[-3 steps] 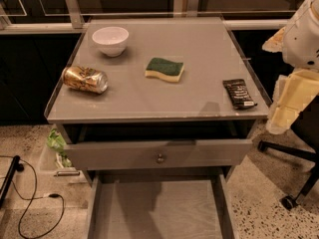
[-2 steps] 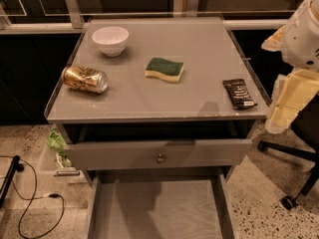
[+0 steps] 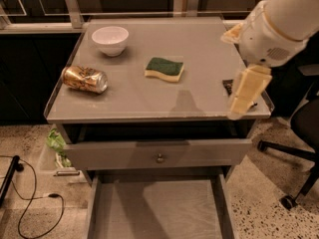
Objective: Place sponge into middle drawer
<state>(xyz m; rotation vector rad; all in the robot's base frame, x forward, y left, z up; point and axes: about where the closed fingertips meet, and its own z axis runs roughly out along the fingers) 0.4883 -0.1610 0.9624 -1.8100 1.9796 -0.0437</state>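
The sponge (image 3: pixel 164 68), pale yellow with a dark green top, lies flat near the middle of the cabinet's grey top (image 3: pixel 149 101). The middle drawer (image 3: pixel 154 208) is pulled out at the bottom of the view and its flat pale-grey floor shows nothing in it. My gripper (image 3: pixel 238 108), cream-coloured, hangs downward from the white arm (image 3: pixel 274 29) over the right front corner of the top. It is to the right of the sponge and apart from it, with nothing seen in it.
A white bowl (image 3: pixel 110 39) stands at the back left and a gold can (image 3: pixel 84 78) lies on its side at the left. A black packet (image 3: pixel 227 85) peeks out behind the gripper. The knob drawer (image 3: pixel 159 156) stands slightly open. An office chair (image 3: pixel 299 133) is at the right, a cable (image 3: pixel 30 203) on the floor.
The arm and gripper have moved left, in over the right front corner of the top, now covering most of the black packet. The sponge, bowl and can have not moved.
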